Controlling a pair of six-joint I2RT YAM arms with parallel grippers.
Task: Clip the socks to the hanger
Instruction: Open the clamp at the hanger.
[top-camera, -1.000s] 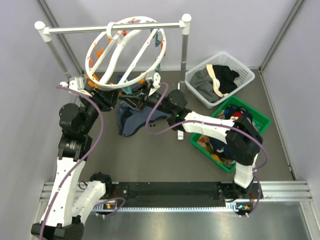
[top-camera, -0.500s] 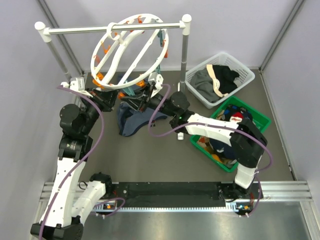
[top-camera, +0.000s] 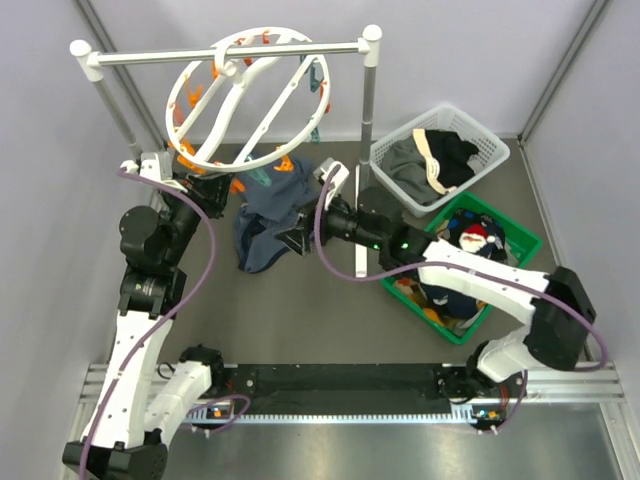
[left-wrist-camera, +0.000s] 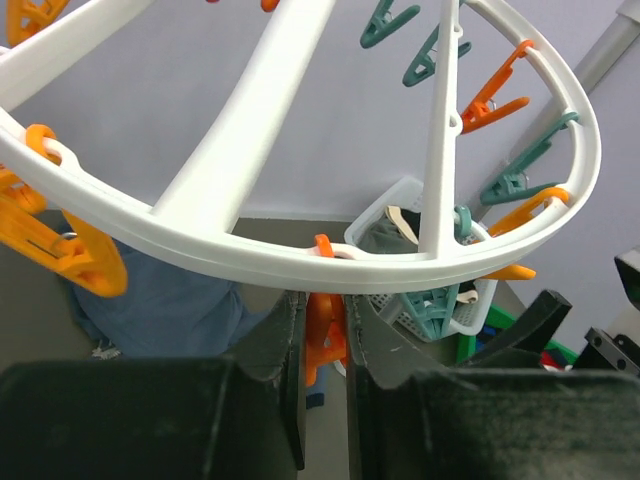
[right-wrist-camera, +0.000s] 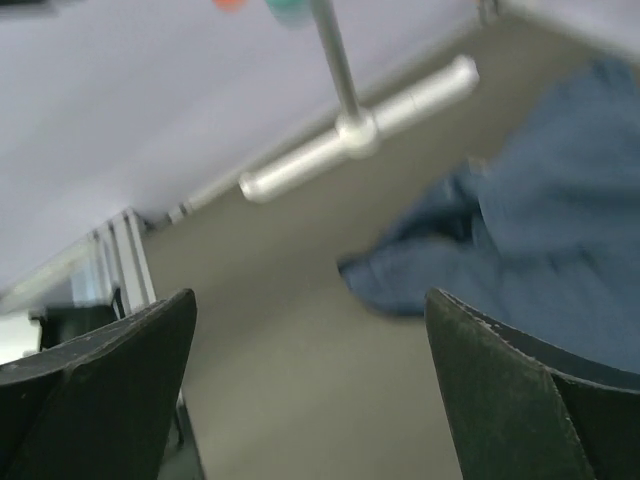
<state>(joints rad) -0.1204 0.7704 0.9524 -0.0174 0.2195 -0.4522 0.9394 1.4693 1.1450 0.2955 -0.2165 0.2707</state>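
Right gripper (right-wrist-camera: 310, 340) withdrew from hanger (left-wrist-camera: 220, 250) rim, spread wide; left gripper (left-wrist-camera: 323, 305) pinches orange clip (left-wrist-camera: 325, 345).

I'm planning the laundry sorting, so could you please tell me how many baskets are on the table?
2. A white basket holding clothes stands at the far right. A green basket sits just nearer, partly under the right arm. No other basket shows.

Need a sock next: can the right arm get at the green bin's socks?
Probably yes. The right end effector is open and empty, and the socks lie uncovered in the green bin; but it points away over the blue garment, so the arm must fold back.
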